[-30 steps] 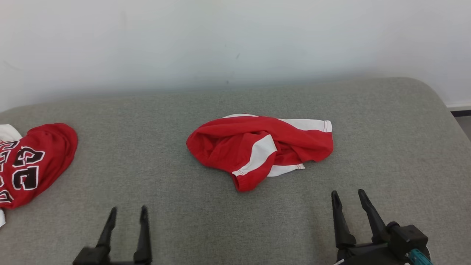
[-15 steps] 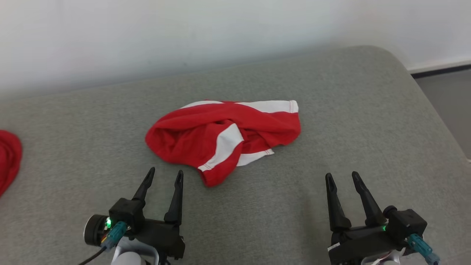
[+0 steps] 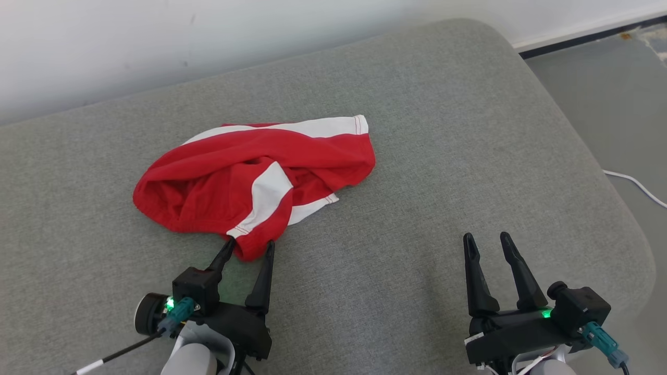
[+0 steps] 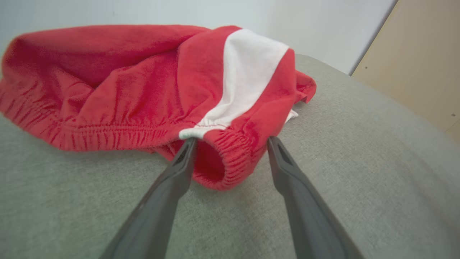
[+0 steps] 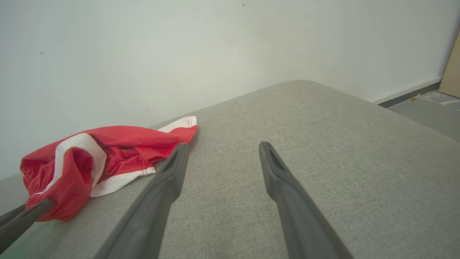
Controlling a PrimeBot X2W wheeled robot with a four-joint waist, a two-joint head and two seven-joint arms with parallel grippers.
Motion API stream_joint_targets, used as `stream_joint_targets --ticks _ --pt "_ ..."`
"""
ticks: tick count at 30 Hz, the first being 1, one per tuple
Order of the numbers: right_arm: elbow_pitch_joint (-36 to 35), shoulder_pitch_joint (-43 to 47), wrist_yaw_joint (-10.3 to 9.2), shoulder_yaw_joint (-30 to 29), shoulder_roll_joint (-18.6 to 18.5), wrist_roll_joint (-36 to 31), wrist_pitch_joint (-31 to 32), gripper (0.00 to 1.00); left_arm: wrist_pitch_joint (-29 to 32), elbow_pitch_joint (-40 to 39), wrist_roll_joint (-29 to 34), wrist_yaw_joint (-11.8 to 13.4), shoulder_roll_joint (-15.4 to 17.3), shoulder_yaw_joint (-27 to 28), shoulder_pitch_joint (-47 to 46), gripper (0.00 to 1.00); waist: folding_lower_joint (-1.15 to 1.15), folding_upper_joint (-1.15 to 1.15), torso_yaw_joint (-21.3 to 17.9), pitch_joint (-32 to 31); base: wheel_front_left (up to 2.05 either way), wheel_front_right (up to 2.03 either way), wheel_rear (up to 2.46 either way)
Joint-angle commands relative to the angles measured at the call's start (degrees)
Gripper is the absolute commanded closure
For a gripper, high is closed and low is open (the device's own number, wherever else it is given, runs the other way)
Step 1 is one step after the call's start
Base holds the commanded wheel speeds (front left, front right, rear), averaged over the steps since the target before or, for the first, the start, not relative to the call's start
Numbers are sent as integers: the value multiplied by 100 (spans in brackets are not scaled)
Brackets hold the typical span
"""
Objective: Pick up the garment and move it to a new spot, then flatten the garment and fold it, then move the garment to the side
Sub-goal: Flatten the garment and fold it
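A crumpled red garment [image 3: 234, 177] with white stripes lies on the grey cushioned surface [image 3: 443, 156], left of centre in the head view. My left gripper [image 3: 250, 244] is open, its two fingertips straddling the garment's near elastic hem [image 4: 222, 165]. The left wrist view shows that gathered hem [image 4: 107, 133] bulging between the spread fingers. My right gripper [image 3: 487, 237] is open over bare cushion to the right, well apart from the cloth. In the right wrist view the garment [image 5: 118, 151] lies off to the left, with a tip of the other gripper's finger [image 5: 21, 219] touching its hem.
The cushion's rounded right edge [image 3: 615, 208] drops to a grey floor, where a white cable [image 3: 635, 185] runs. A pale wall [image 3: 208, 36] backs the cushion. A beige panel [image 4: 420, 61] stands at the right of the left wrist view.
The head camera has swung right and down, taking the second red garment at the left out of frame. My left gripper has advanced until its tips reach the garment's near hem. The right gripper has also moved.
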Motion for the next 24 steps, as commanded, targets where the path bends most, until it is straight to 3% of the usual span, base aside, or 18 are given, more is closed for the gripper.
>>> stream_joint_targets --ticks 1,3,4,5,6,14,24 --pt "-9 -60 -12 -15 3 38 -4 0 -20 31 -117 -8 25 11 -116 0 -1 -1 -109 92 0 0 0" --pt "-13 -75 -12 -33 3 39 -4 0 -20 76 -109 -7 36 2 -147 5 -1 -1 -115 90 0 0 0" --pt "-12 -73 -12 -40 3 29 -4 0 -20 104 -135 -7 35 9 -163 55 -1 -1 -112 85 0 0 0" --pt "-16 -71 -13 -49 3 23 -4 0 -20 92 -145 -7 32 18 -193 74 -1 -1 -105 80 0 0 0" --pt "-21 -64 -13 -59 3 18 -3 0 -20 71 -137 -8 31 22 -221 100 -1 -1 -94 72 0 0 0" --pt "-29 80 -13 -138 1 -25 -4 0 -20 -377 -135 -3 118 104 -2 100 -1 -1 187 -60 0 0 0" --pt "-7 269 -13 -256 2 -186 -3 0 -20 -1207 -127 -3 778 -307 970 100 -1 -1 1015 -378 0 0 0"
